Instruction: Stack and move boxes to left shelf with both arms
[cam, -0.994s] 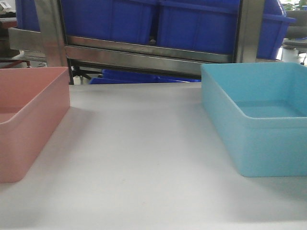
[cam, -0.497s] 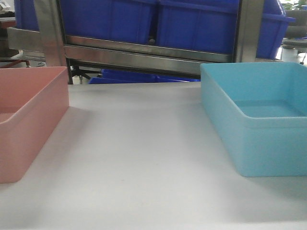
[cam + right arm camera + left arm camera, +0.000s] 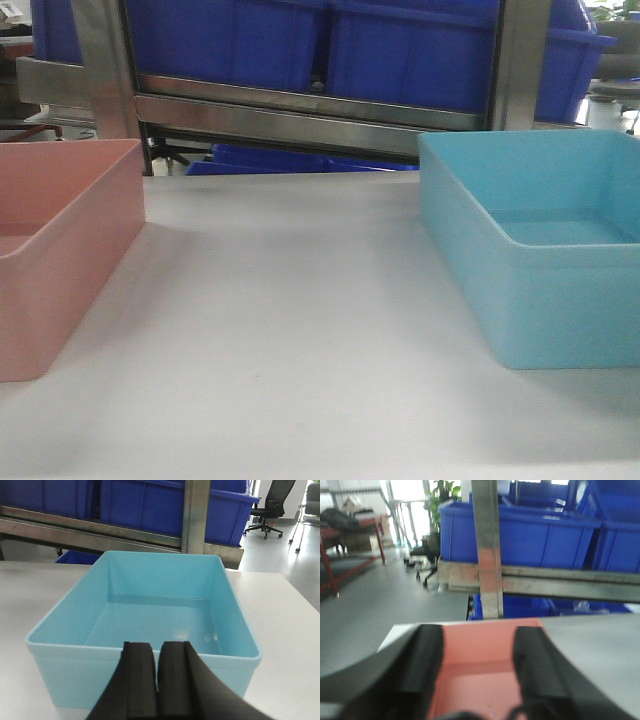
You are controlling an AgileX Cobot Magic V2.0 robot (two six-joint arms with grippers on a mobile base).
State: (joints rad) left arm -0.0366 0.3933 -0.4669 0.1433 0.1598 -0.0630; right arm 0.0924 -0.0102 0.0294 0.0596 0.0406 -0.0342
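Left gripper (image 3: pixel 477 635): I read it as wide open, its two black fingers (image 3: pixel 425 665) spread well apart with nothing held. It points level toward the rack, with the salmon pink bin (image 3: pixel 480 677) showing in the gap between the fingers.

Right gripper (image 3: pixel 158 647): the fingers (image 3: pixel 140 680) are pressed together down to a thin seam and grip nothing. It sits at the middle of the near wall of the light blue bin (image 3: pixel 140 575), aimed along its length. I cannot tell whether it touches the rim.

Light blue bin, front view (image 3: pixel 540 290): upright on the right of the white tabletop (image 3: pixel 300 350). From the right wrist I see its glossy floor bare from wall to wall.

Salmon pink bin, front view (image 3: pixel 60 260): upright on the left of the same tabletop, well apart from the blue one and not stacked. Its floor shows bare between my left fingers; the rest is hidden behind them.

Steel rack (image 3: pixel 300 120): it stands just past the far table edge, with upright posts and a brushed front bar. Dark blue crates (image 3: pixel 400 50) sit side by side on it, and another lies lower down beneath the bar.
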